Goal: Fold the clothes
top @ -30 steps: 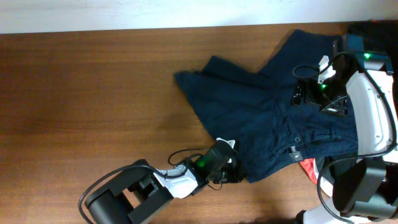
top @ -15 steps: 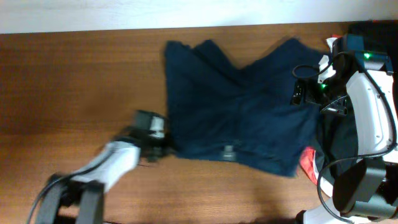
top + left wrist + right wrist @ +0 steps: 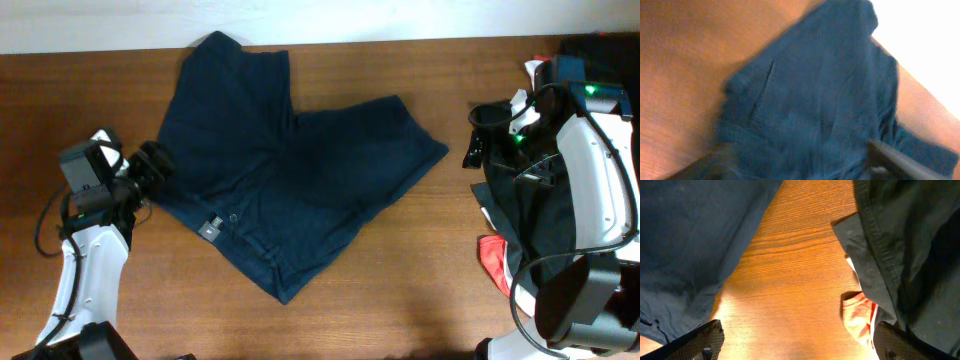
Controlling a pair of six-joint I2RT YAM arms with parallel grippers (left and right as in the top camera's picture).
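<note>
The jaws of the left gripper [image 3: 150, 165] looked spread wide. Its dark fingers [image 3: 895, 159] sat at the bottom corners of the wrist view, with cloth lying under them and nothing visibly pinched. That view was smeared, so this was a reading, not a certainty. The right gripper [image 3: 472, 152] was plainly agape and empty, poised over bare wood.

The dark navy blue cloth shorts [image 3: 280, 170] lay left of centre on the brown wooden table [image 3: 420, 290]. The waistband ran along the near-left side, one wide leg reached the far edge, and the other pointed toward the right gripper. The left gripper sat just at the waistband's outer corner.

The step in hand appeared to be squaring the garment for its first fold. To do it well, I judged that the left gripper should pinch the waistband corner through both layers while the right took the hem of the leg nearest it. The two should then carry that half over the other, keeping it low, so that the leg seams met without trapped ripples.

The far hem was hard to separate from the table's edge. The crumpled black garments [image 3: 545, 235] and the small red and white cloth piece [image 3: 492, 262] were partly covered by the right arm [image 3: 600, 170] and cut off by the frame.
</note>
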